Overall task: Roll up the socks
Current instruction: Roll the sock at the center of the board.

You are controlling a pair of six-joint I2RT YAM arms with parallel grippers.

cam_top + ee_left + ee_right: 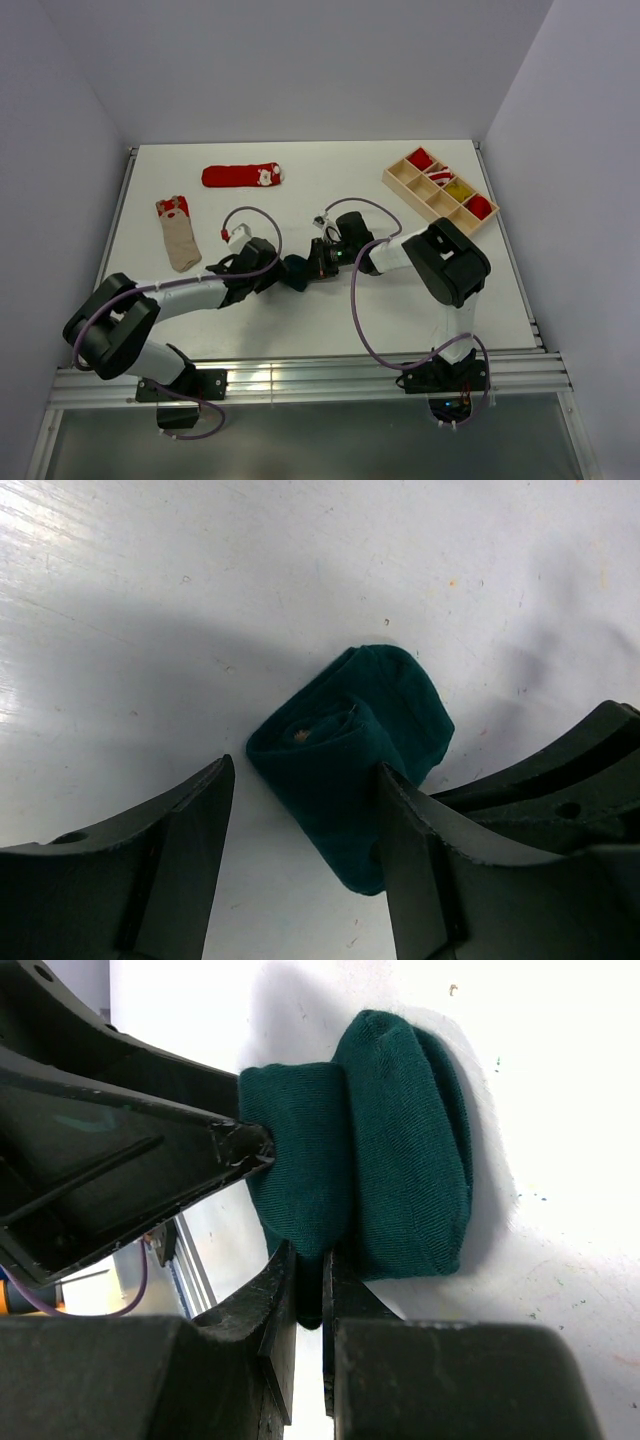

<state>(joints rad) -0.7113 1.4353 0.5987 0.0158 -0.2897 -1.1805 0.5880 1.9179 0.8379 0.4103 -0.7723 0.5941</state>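
A dark teal rolled sock lies on the white table between my two grippers. In the left wrist view the roll sits between my spread fingers, against the right finger; my left gripper is open. In the right wrist view my right gripper is shut on a fold of the teal sock, pinching its edge. My right gripper also shows in the top view. A red sock and a beige sock with a red cuff lie flat at the back left.
A wooden divided tray holding red and yellow rolled socks stands at the back right. The aluminium rail runs along the near edge. Grey walls close in the table on three sides.
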